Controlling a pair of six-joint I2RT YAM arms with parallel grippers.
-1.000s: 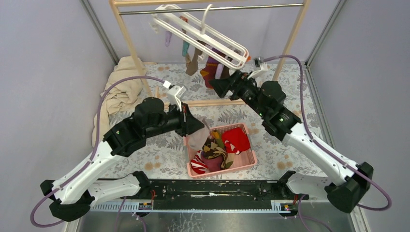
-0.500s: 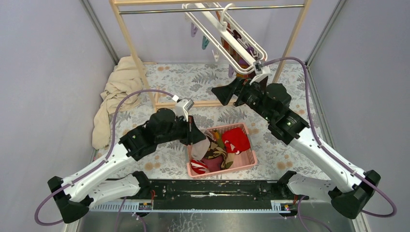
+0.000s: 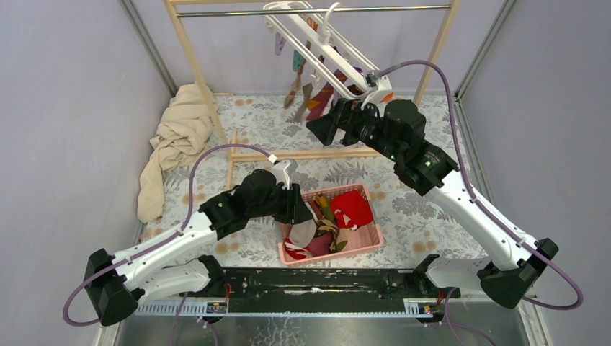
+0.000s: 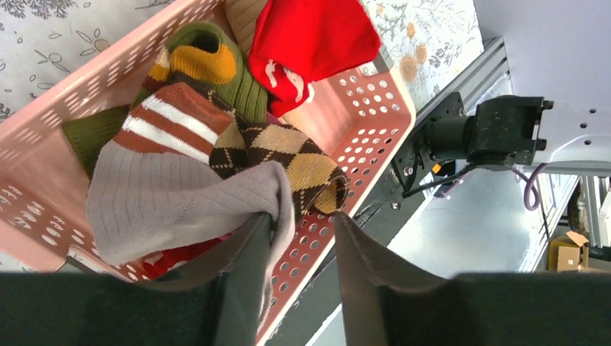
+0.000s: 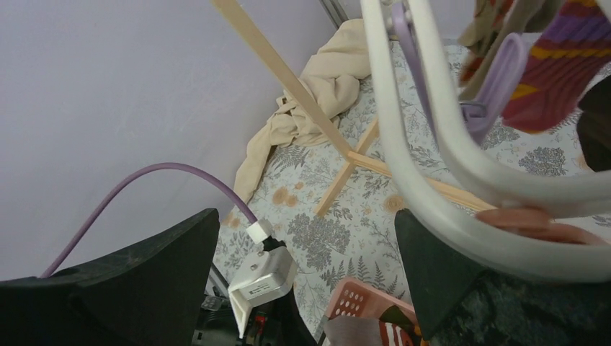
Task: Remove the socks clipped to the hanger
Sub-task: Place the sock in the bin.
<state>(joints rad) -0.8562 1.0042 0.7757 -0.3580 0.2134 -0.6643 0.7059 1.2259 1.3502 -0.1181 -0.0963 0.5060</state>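
Observation:
The white hanger hangs tilted from the metal rail, with a few socks still clipped under it. My right gripper is wide open just below the hanger's near end; in the right wrist view the hanger's bars, a purple clip and a magenta striped sock are close above its right finger. My left gripper is over the pink basket. Its jaws stand apart, and a grey sock drapes over the left finger onto the pile.
The basket holds an argyle sock, a red one, a striped one and an olive one. The wooden frame stands behind, with its base bar on the floral cloth. A beige cloth lies at the left.
My left gripper has come down and nearer with the grey sock, over the basket's left end. The hanger has swung round. My right gripper has stayed in place under its near end.

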